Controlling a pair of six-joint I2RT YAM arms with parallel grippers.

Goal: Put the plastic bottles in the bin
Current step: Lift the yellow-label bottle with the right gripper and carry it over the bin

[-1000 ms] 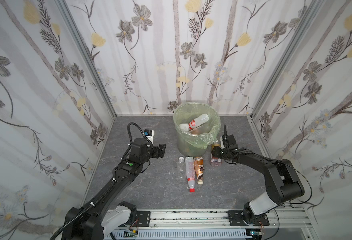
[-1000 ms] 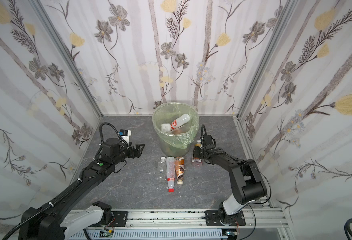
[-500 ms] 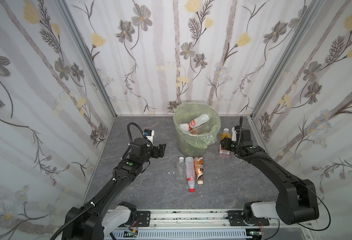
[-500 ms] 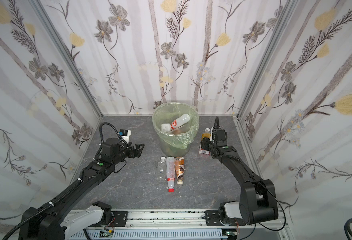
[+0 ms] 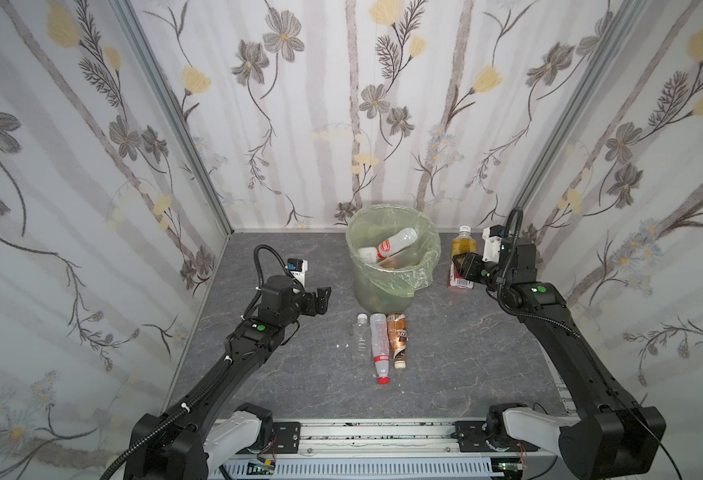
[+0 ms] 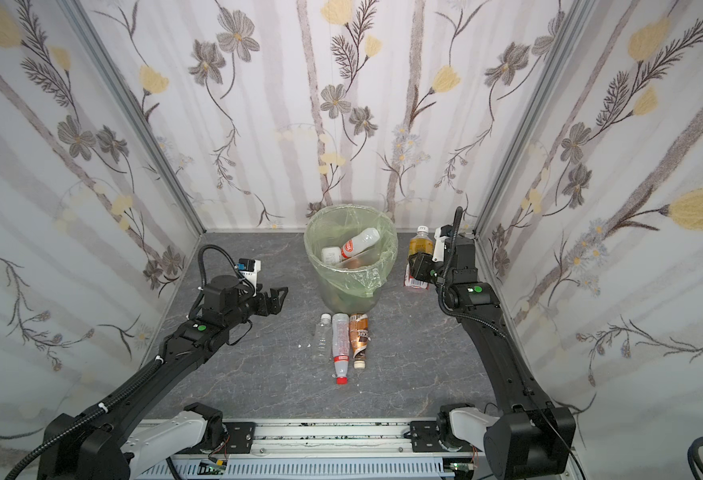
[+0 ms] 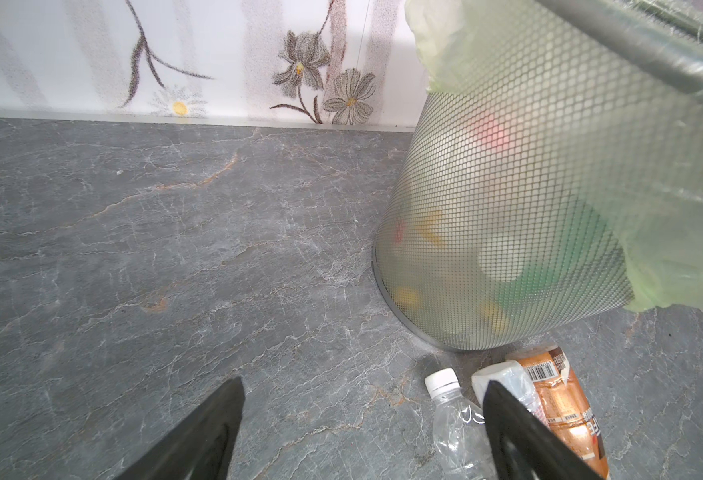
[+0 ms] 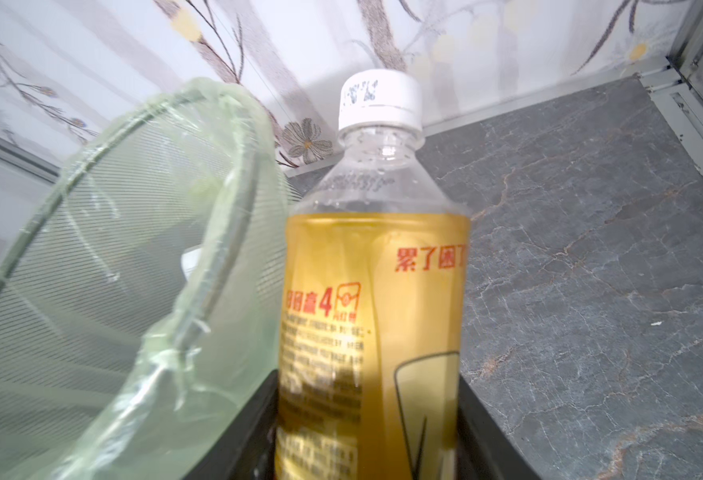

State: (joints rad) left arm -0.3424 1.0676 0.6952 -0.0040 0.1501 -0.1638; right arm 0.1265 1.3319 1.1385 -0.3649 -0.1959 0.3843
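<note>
The bin, a mesh basket lined with a light green bag, stands at the back middle with several bottles inside. My right gripper is shut on an amber tea bottle with a white cap, held upright off the floor just right of the bin. In the right wrist view, the right gripper has its jaws pressed on the bottle's label. Three plastic bottles lie before the bin: clear, red-capped, brown coffee. My left gripper hovers open left of them.
Floral walls close in on three sides. The right arm is near the right wall's metal post. A metal rail runs along the front edge. Grey marbled floor spreads between the arms.
My right gripper has lifted the amber tea bottle off the floor beside the bin and carried it up and to the right. The left arm has not moved.
</note>
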